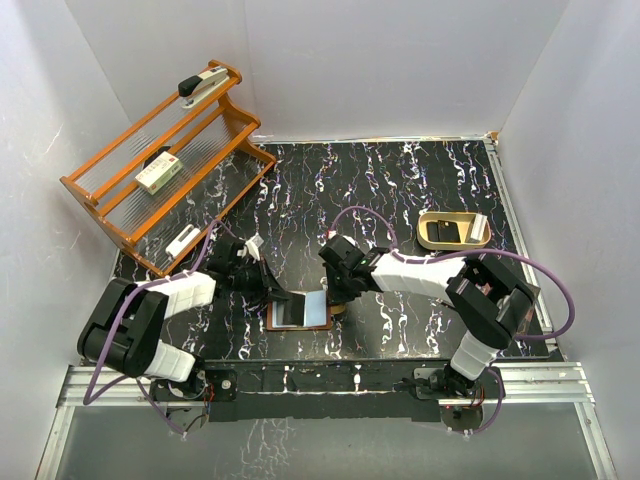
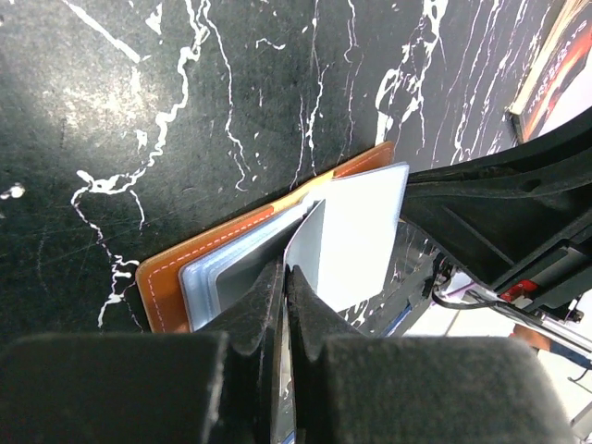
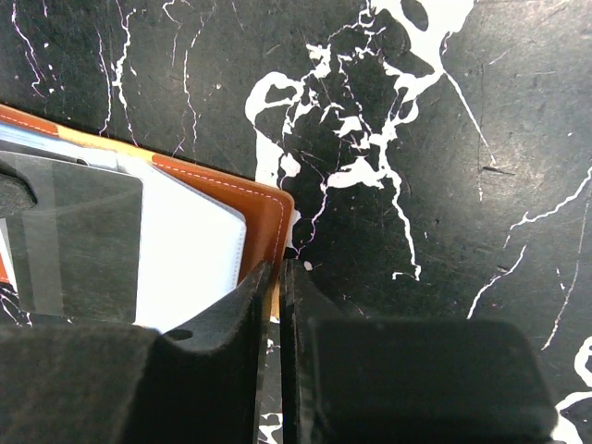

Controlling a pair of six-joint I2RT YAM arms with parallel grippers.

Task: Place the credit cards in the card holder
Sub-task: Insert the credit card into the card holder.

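Observation:
The brown card holder [image 1: 300, 325] lies open on the table's near middle, pale pockets up. My left gripper [image 1: 268, 292] is at its left side, shut on the edge of one of the holder's clear plastic sleeves, which stands tilted over the pockets. In the left wrist view the holder [image 2: 165, 289] shows its orange-brown rim, and its other pale sleeves lie flat in it. My right gripper [image 1: 336, 292] is at the holder's right edge; in the right wrist view its jaws are shut on the holder's leather rim [image 3: 266, 217]. The held sleeve shows there as a grey sheet [image 3: 79, 240].
A wooden rack [image 1: 160, 160] stands at the back left with a stapler [image 1: 203, 83] on top and a white-and-green box [image 1: 158, 173] on its shelf. A tan curved object [image 1: 452, 231] sits at the right. A lettered book edge [image 2: 555, 65] shows past the right arm.

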